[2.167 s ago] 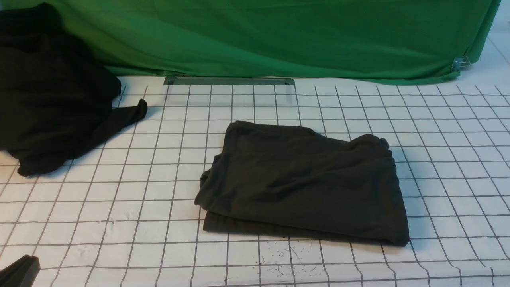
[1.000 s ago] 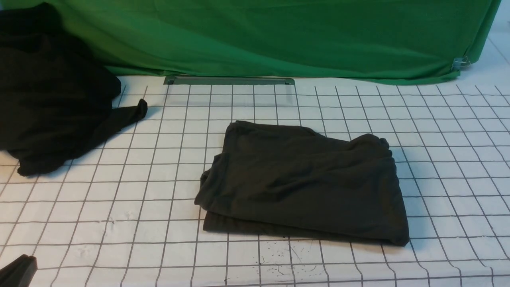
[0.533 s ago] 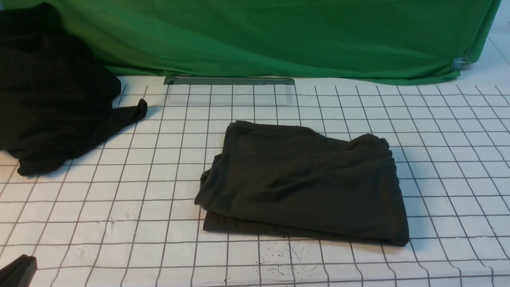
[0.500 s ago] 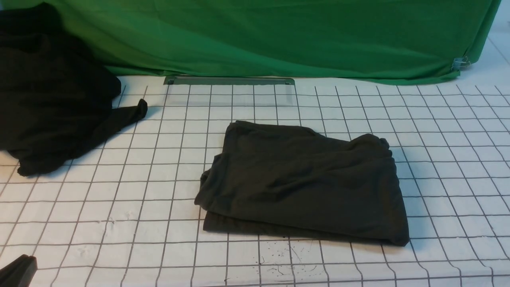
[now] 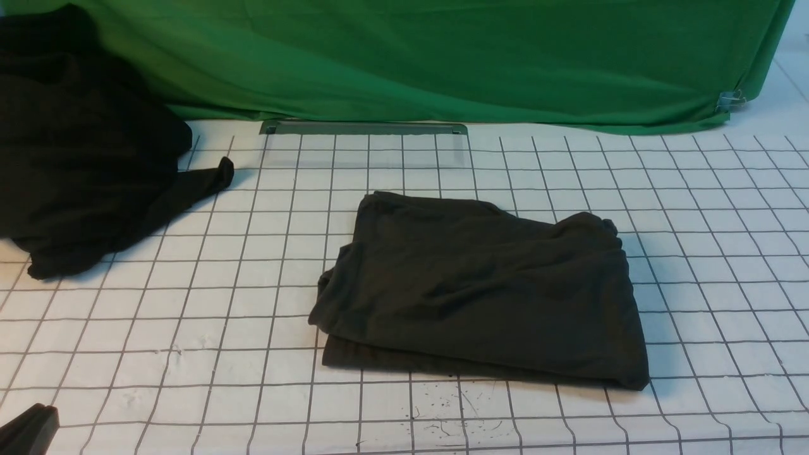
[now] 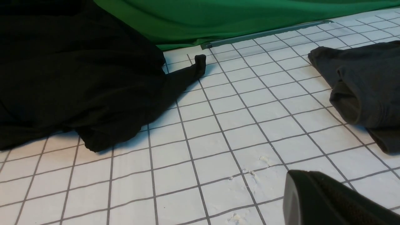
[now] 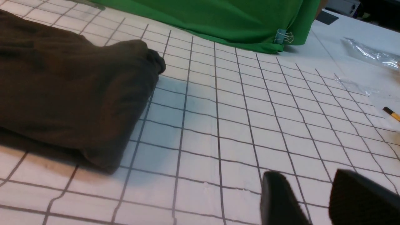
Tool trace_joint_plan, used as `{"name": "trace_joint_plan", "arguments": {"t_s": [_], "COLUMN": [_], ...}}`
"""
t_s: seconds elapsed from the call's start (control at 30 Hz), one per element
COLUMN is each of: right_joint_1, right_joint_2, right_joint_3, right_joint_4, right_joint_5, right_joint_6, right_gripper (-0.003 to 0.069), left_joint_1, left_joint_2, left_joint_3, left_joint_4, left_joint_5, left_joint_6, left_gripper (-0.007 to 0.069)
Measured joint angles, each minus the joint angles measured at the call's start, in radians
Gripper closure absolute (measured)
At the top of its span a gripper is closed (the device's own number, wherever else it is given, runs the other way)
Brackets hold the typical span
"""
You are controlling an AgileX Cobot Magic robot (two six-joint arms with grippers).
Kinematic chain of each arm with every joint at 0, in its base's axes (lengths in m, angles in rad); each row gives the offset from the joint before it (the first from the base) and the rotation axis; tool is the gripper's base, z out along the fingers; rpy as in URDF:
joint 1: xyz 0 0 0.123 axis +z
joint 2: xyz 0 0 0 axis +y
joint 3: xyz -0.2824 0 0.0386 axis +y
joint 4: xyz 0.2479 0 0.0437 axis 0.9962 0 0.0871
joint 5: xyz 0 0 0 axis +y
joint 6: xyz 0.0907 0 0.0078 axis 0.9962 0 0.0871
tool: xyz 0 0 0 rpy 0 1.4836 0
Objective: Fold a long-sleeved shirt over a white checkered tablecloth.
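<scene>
Cloth in a blacker, printless heap (image 5: 82, 151) takes the far left corner of the counter, one limp end trailing out onto the white checkered tablecloth (image 5: 208, 328). At the near left corner hovers the left tool (image 6: 331, 203), held well above the tablecloth with its jaws closed together and nothing between them; only a dark tip of it shows in the front view. Behind everything, along the far edge, hangs a green fabric sheet (image 5: 442, 57), with a grey bar (image 5: 363, 127) lying at its foot. Middle of the counter holds the long-sleeved shirt (image 5: 486, 291), folded into a thick, rumpled rectangle lying flat on the tablecloth, its layered edges showing along the near side and its chest print out of sight. A metal clip (image 7: 282, 37) pinches the sheet's right end. Over the near right corner, the right tool (image 7: 315, 200) hovers with a gap between its jaws, empty, apart from the shirt.
</scene>
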Motion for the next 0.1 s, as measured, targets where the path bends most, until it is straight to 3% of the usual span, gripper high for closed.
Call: {"name": "trace_joint_plan", "arguments": {"t_s": [0.1], "right_joint_1": [0.0], "right_joint_2": [0.0], "right_joint_3": [0.0], "right_joint_4": [0.0], "right_joint_5": [0.0], "right_joint_6": [0.0], "right_gripper": [0.0417], "left_joint_1": [0.0], "left_joint_2": [0.0], "left_joint_3": [0.0], "left_joint_4": [0.0], "left_joint_5": [0.0], "left_joint_6": [0.0], "left_gripper": [0.0622]}}
